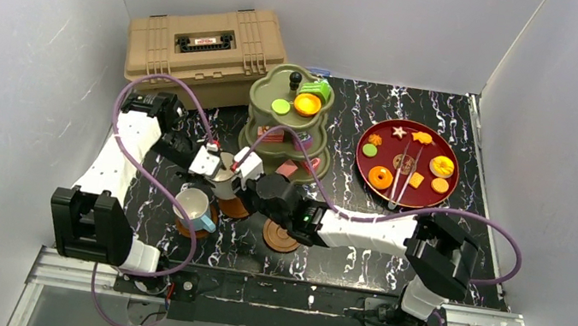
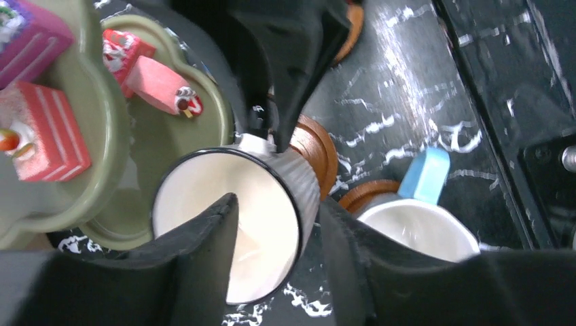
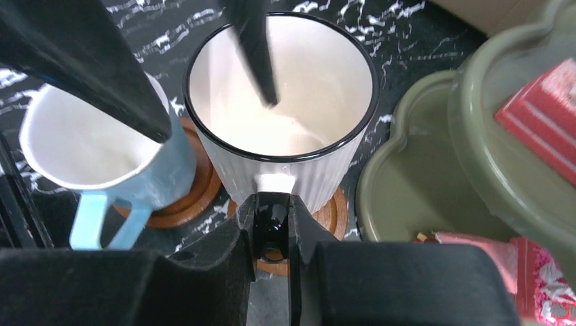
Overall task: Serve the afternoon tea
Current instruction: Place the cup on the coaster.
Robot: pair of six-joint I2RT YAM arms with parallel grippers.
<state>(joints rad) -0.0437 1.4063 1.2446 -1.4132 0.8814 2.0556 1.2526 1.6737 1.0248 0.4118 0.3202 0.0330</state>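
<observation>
The left hand (image 2: 278, 204) loosely straddles the rim of the white ribbed mug (image 3: 306, 129), its inner finger clear of the wall, and the light-blue mug (image 3: 102, 153) stands just beside. A sideways drag could swing the white mug from above its brown saucer (image 3: 329, 214) into that neighbour. The right hand (image 3: 272, 204) is clamped on the mug's black handle, so the two hands pulling apart is the likelier cause. The olive-green tiered stand (image 3: 407, 176) crowds the right, and the freest room looks to be bare table (image 1: 247, 248) by the empty saucer (image 1: 281, 236).
</observation>
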